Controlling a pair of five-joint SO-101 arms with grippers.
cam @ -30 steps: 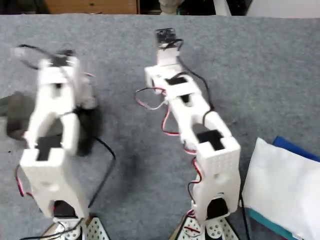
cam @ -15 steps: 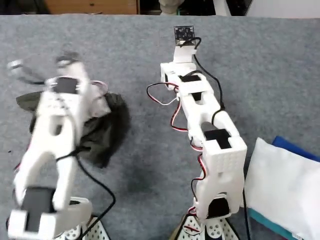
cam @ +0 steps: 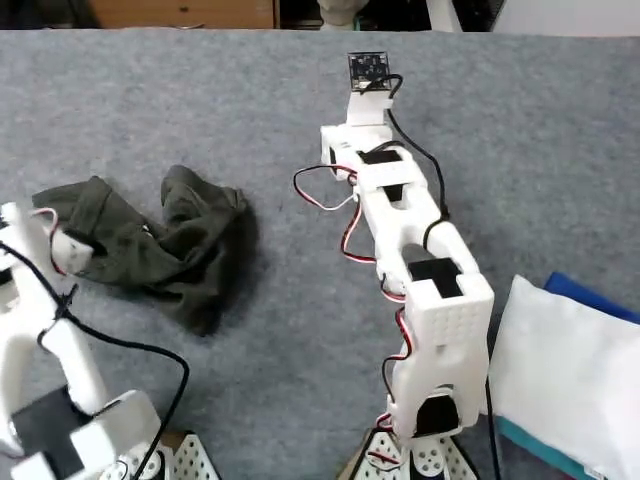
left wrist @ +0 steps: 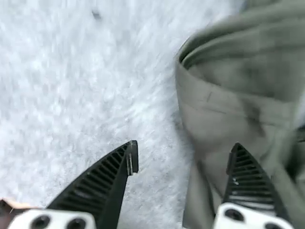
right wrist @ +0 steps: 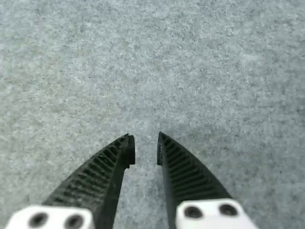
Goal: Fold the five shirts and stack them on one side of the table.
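Left tool [left wrist: 186, 162], seen from its own wrist, hangs released with its jaws spread wide. One jaw is over the bare grey worktop [left wrist: 71, 71] and the other over the rim of a crumpled olive shirt [left wrist: 238, 81]. Straddling the cloth's edge like this looks meant to pinch that hem, though nothing is grasped yet.

Right tool [right wrist: 144, 148], in the right wrist view, points down at plain worktop [right wrist: 200, 57]. Its jaws are almost clenched, with only a sliver between them and nothing held. No cloth lies near it, so it seems to be parked out of the way.

From the high view, the shirt [cam: 170, 245] lies bunched and unfolded on the left half of the worktop [cam: 520, 150]. The left arm [cam: 40, 300] has its wrist at the shirt's outer edge. The right arm [cam: 400, 230] stretches straight up the middle, well apart from the shirt. At the right edge sits a pile of folded cloth [cam: 565, 385], white on top with blue and teal layers showing beneath. That is probably the stack where finished shirts go. This shirt will likely need spreading flat before any fold can start.
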